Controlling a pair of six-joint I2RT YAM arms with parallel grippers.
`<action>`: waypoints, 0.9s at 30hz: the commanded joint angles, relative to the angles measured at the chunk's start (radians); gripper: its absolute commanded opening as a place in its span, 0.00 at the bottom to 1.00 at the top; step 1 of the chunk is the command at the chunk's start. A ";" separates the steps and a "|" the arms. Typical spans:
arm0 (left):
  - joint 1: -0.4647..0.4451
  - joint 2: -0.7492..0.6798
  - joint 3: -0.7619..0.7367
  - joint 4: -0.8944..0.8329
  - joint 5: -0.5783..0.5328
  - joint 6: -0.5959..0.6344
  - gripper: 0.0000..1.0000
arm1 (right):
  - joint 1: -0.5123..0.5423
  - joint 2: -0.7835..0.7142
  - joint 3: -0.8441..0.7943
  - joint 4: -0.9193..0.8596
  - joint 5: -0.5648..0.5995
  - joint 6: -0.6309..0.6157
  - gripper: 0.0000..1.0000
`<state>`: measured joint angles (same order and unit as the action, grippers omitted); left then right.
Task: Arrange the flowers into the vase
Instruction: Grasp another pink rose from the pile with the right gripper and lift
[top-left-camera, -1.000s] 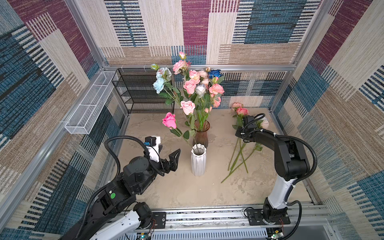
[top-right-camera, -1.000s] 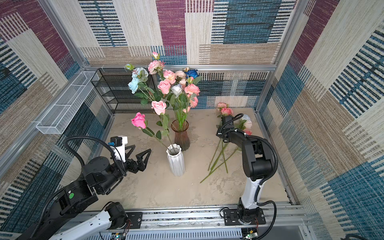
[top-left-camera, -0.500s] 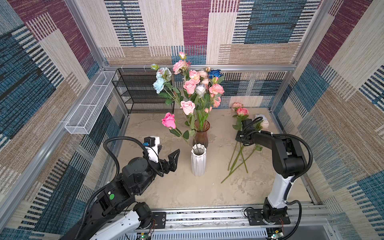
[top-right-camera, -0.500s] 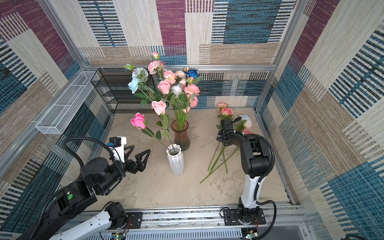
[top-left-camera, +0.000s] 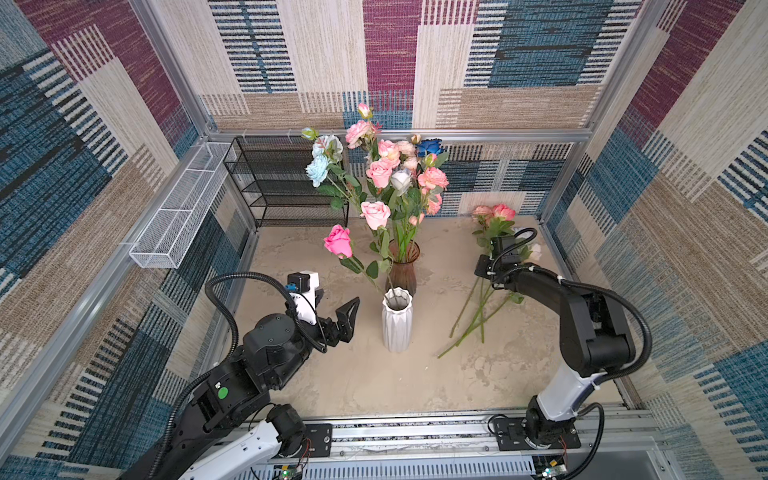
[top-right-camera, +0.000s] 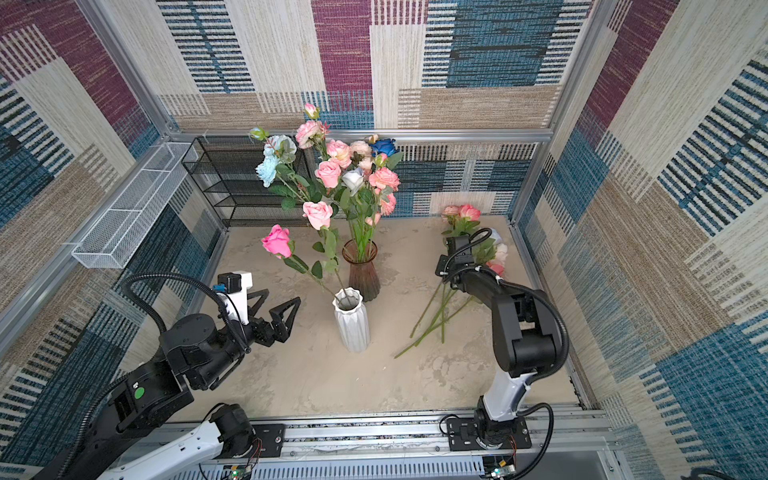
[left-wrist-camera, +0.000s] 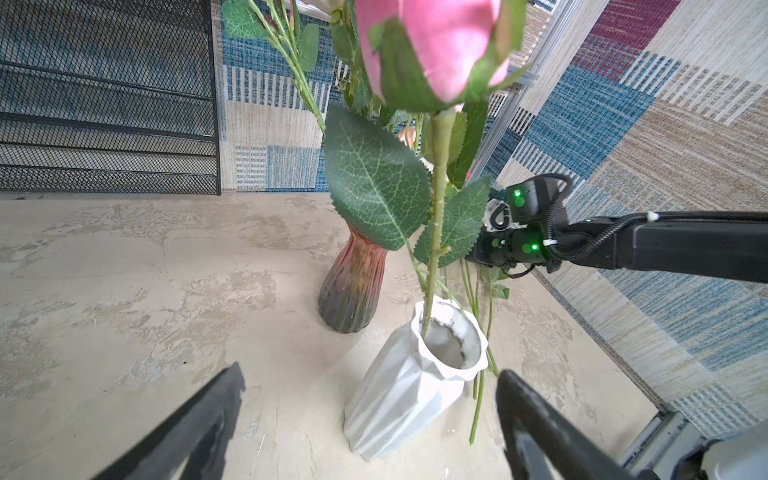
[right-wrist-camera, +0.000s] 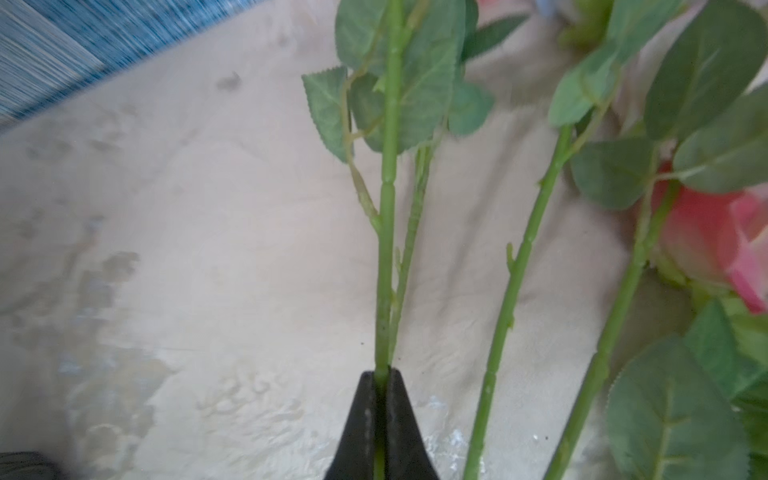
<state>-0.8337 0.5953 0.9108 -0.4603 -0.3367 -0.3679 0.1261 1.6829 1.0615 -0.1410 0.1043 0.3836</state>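
Note:
A white faceted vase (top-left-camera: 397, 320) (top-right-camera: 351, 322) (left-wrist-camera: 409, 386) stands mid-table with one pink rose (top-left-camera: 338, 242) (left-wrist-camera: 432, 45) leaning out of it. Behind it a brown glass vase (top-left-camera: 402, 268) (left-wrist-camera: 353, 286) holds a full bunch of flowers (top-left-camera: 390, 174). Several loose flowers (top-left-camera: 478, 307) (top-right-camera: 436, 311) lie on the table at the right. In the right wrist view my right gripper (right-wrist-camera: 381, 376) is shut on the green stem (right-wrist-camera: 386, 249) of one of them, low over the table. My left gripper (top-right-camera: 279, 297) (left-wrist-camera: 370, 382) stands open left of the white vase, holding nothing.
A black mesh shelf rack (top-left-camera: 291, 183) stands at the back left. A white wire basket (top-left-camera: 178, 220) hangs on the left wall. Patterned walls close in three sides. Other stems (right-wrist-camera: 511, 291) and a pink bloom (right-wrist-camera: 715, 241) lie right beside the held stem.
My right gripper has shut on a stem among the loose flowers and has moved up a little. The left arm has barely moved.

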 joint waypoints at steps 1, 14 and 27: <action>0.000 -0.002 0.009 0.025 0.002 0.013 0.96 | 0.004 -0.097 -0.053 0.161 -0.010 -0.017 0.00; -0.001 -0.008 0.078 0.052 0.087 0.082 0.98 | 0.069 -0.398 -0.082 0.413 -0.058 -0.068 0.00; -0.001 0.104 0.316 0.019 0.511 0.189 0.88 | 0.361 -0.756 -0.053 0.279 -0.507 -0.042 0.00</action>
<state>-0.8337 0.6643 1.1877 -0.4461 0.0296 -0.2310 0.4580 0.9436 0.9840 0.1589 -0.2371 0.3168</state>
